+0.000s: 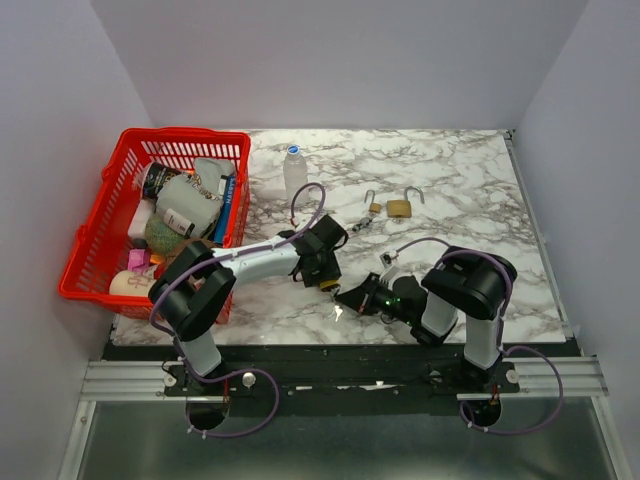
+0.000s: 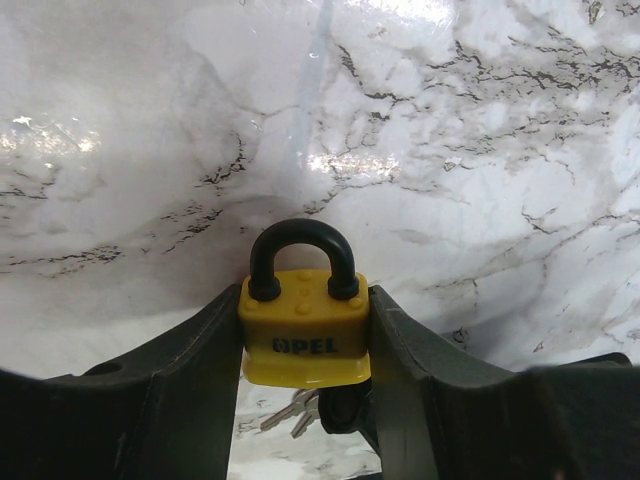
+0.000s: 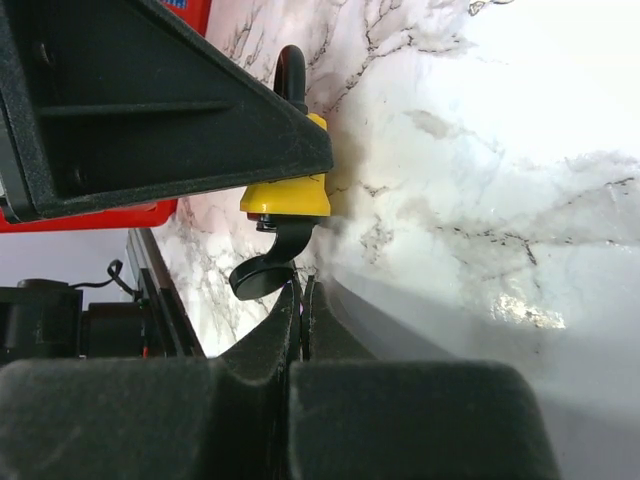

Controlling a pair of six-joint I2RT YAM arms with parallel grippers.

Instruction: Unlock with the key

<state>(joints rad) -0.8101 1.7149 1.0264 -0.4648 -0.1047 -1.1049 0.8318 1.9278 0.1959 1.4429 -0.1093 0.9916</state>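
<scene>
One yellow padlock (image 2: 304, 340) fills left gripper (image 2: 304, 305); right gripper (image 3: 301, 296) pinches key (image 3: 260, 273).

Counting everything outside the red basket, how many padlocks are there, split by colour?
Yellow padlock: 1
Brass padlocks: 2, the smaller brass padlock and the larger brass padlock
Total: 3

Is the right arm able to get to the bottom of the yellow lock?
Probably yes. The left tool holds the yellow padlock by its sides, bottom bare, and the right tool seems to pinch the black key there.
</scene>
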